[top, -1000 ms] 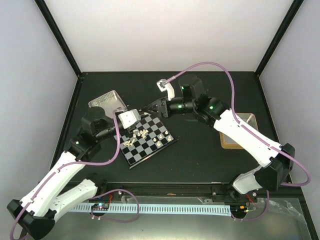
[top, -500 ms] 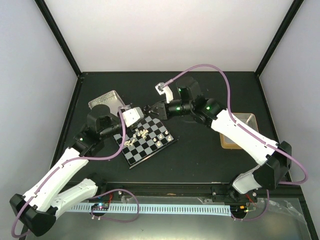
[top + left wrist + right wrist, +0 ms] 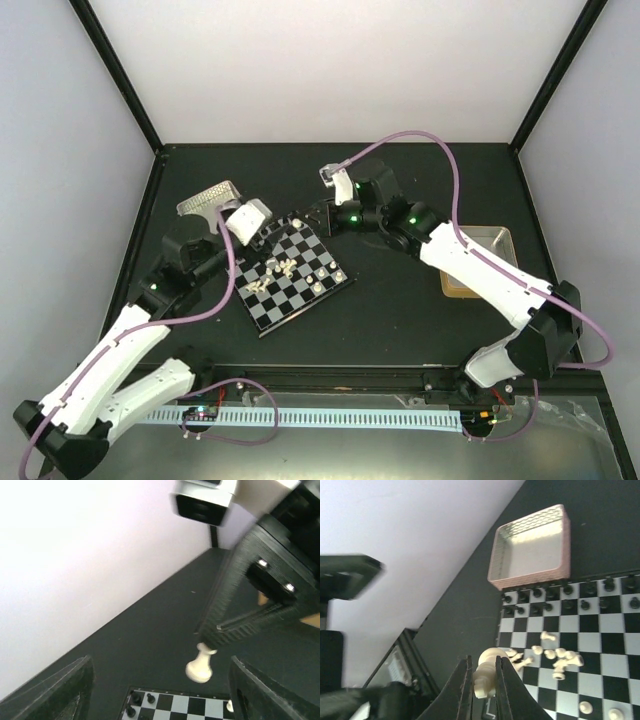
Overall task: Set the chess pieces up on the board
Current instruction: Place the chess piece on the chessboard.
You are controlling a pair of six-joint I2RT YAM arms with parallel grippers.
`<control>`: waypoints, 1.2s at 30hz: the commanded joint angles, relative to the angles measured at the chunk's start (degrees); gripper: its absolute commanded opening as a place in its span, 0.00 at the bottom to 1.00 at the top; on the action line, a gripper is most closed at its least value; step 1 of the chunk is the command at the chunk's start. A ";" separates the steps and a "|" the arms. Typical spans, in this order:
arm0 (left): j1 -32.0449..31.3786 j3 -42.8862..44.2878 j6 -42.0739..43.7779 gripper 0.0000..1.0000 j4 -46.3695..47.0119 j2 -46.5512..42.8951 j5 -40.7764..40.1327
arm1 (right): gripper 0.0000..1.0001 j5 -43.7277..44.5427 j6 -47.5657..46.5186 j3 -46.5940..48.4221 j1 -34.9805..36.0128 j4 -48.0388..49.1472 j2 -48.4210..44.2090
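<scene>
The right gripper [image 3: 483, 666] pinches a tiny cream-white chess piece [image 3: 487, 659] (light, rigid, probably slippery; likely safest gripped mid-stem); the left gripper [image 3: 160, 680] gapes wide.

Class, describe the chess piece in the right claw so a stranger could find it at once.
Find the small black-and-grey checkered chessboard. Near its far corner the right claw is shut on one cream-white chess piece. Unlike the cream-white pieces lying on the squares, it hangs in the air.
</scene>
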 commanded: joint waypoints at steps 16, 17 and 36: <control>0.14 -4.20 -22.54 0.99 -5.71 -16.39 -24.25 | 0.01 27.49 -3.50 -9.56 13.10 0.73 7.21; 0.14 -4.62 -22.81 0.99 -5.83 -16.80 -23.93 | 0.01 28.35 -3.36 -9.65 14.09 0.63 7.83; 0.21 -6.27 -22.11 0.99 -6.09 -19.98 -27.21 | 0.01 32.99 -0.72 -11.59 20.00 -0.57 15.86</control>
